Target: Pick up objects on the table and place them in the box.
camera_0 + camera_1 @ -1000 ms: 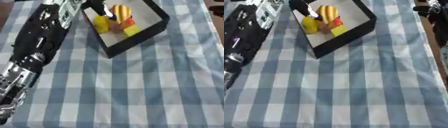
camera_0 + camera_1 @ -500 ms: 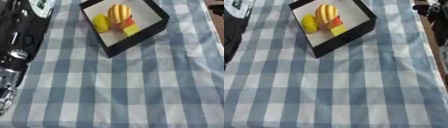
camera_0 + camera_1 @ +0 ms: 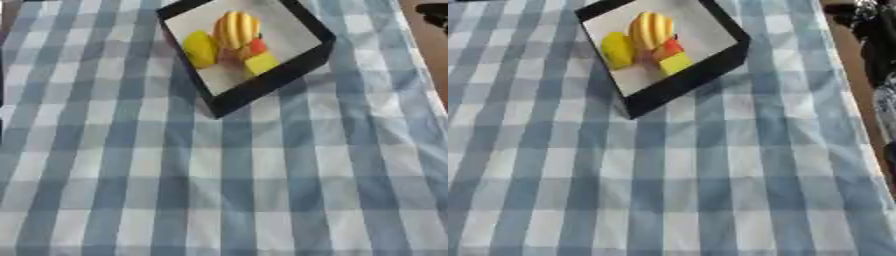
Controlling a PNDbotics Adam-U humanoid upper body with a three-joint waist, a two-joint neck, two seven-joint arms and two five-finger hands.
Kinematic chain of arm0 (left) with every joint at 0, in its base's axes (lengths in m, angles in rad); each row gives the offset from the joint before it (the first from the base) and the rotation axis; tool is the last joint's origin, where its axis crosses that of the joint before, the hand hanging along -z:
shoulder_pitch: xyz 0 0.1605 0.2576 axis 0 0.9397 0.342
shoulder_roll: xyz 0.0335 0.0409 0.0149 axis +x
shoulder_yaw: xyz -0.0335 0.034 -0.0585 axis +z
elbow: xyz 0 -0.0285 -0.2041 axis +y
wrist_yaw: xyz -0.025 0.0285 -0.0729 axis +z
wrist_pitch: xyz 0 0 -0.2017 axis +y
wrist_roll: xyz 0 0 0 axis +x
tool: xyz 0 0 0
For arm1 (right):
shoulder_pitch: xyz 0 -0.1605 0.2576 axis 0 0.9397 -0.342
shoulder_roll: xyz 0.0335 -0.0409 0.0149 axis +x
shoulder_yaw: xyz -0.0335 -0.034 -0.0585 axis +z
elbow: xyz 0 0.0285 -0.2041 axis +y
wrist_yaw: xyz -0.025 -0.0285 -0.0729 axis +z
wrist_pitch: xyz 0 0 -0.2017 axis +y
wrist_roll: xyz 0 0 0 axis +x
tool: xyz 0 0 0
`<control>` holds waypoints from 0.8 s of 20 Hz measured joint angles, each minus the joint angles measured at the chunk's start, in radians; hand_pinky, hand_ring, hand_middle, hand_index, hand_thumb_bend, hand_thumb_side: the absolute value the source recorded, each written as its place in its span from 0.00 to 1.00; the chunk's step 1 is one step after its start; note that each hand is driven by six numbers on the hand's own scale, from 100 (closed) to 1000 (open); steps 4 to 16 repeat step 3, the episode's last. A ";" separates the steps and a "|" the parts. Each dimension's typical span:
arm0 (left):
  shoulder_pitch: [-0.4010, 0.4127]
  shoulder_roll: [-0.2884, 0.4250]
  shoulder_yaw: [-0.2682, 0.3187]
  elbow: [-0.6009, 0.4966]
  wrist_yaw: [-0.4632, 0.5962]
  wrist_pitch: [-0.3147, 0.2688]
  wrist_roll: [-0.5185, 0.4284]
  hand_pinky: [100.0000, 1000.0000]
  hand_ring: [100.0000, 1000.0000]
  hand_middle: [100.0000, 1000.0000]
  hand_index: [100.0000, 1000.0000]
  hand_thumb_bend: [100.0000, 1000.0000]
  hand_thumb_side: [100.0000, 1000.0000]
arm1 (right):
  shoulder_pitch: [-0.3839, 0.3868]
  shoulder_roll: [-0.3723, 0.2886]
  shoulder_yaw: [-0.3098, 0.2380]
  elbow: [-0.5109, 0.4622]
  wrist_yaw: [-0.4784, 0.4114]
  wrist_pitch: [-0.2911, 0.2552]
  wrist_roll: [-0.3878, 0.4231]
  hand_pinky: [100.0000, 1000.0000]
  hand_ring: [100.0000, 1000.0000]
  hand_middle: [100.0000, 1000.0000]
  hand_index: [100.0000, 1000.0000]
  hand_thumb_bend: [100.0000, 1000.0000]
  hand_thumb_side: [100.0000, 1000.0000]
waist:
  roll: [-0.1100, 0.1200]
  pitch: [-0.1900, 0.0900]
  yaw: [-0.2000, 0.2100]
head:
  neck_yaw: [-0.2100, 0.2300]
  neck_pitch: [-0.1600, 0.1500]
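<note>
Neither hand is seen clearly in either eye view, so nothing can be told of how far the fingers are spread, of what is held or touched, or of the pose of the arms. Dark, blurred shapes (image 3: 877, 35) are seen past the counter's right edge, beyond the far right of the box; they are part of the right arm. The box (image 3: 271, 82), black-walled with a pale floor, is set on the counter (image 3: 262, 190), which is covered by a blue and white checked cloth; the box is turned askew so that one corner is pointed toward the near side. Four things are gathered inside the box, close together near its middle. A yellow and orange striped rounded object (image 3: 237, 29) is placed toward the far side of the box. A plain yellow rounded object (image 3: 200, 48) is lain just beside it, toward the box's left wall. A small red object (image 3: 670, 48) is tucked against the striped one on the side toward the box's right wall, and a yellow block (image 3: 262, 63) is set just beside the red one, nearer the box's near right wall. The cloth on the near side of the box is seen only as checked squares.
</note>
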 measured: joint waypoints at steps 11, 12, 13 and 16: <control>0.077 -0.042 0.033 -0.058 0.049 0.048 0.049 0.58 0.67 0.66 0.80 0.45 0.42 | 0.000 0.002 -0.002 -0.002 0.000 -0.004 -0.004 0.90 0.76 0.79 0.72 0.00 0.69 | -0.008 0.000 -0.002 | -0.001 -0.005; 0.077 -0.042 0.033 -0.058 0.049 0.048 0.049 0.58 0.67 0.66 0.80 0.45 0.42 | 0.000 0.002 -0.002 -0.002 0.000 -0.004 -0.004 0.90 0.76 0.79 0.72 0.00 0.69 | -0.008 0.000 -0.002 | -0.001 -0.005; 0.077 -0.042 0.033 -0.058 0.049 0.048 0.049 0.58 0.67 0.66 0.80 0.45 0.42 | 0.000 0.002 -0.002 -0.002 0.000 -0.004 -0.004 0.90 0.76 0.79 0.72 0.00 0.69 | -0.008 0.000 -0.002 | -0.001 -0.005; 0.077 -0.042 0.033 -0.058 0.049 0.048 0.049 0.58 0.67 0.66 0.80 0.45 0.42 | 0.000 0.002 -0.002 -0.002 0.000 -0.004 -0.004 0.90 0.76 0.79 0.72 0.00 0.69 | -0.008 0.000 -0.002 | -0.001 -0.005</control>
